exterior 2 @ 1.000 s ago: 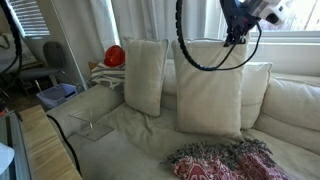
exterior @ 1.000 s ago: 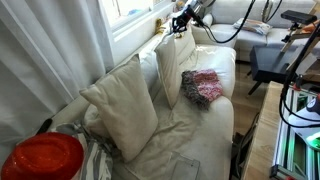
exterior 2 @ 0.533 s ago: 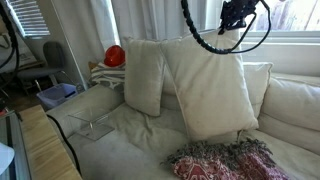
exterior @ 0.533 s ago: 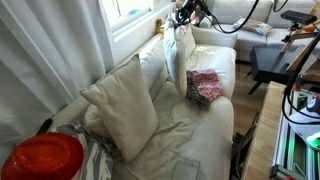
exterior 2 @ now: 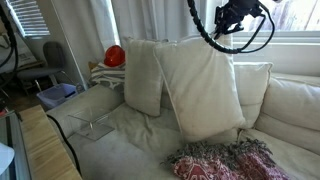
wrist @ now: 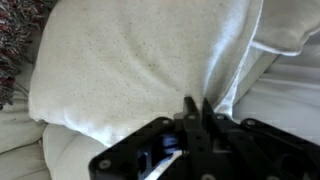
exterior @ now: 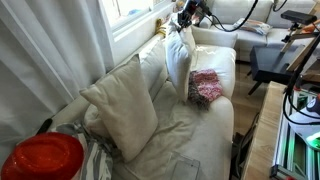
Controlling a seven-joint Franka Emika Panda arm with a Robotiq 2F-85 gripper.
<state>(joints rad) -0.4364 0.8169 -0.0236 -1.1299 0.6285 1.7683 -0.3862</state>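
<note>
The arm comes in from the frame's top edge in an exterior view, wrist pointed down over the sofa (exterior 2: 120,140) back. Its gripper (exterior 2: 228,22) is pinching the top corner of the cream pillow (exterior 2: 200,95) (fabric bunches between the jaws in the wrist view). The pillow hangs tilted, gripped at its one o'clock. A second pillow (exterior 2: 145,75) stands at its nine o'clock and a fringed throw (exterior 2: 225,160) lies at five.

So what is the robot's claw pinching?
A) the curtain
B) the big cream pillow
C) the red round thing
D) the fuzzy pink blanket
B: the gripper is shut on the top corner of the big cream pillow, and the wrist view shows the pillow's fabric bunched up right where it pinches.
</note>
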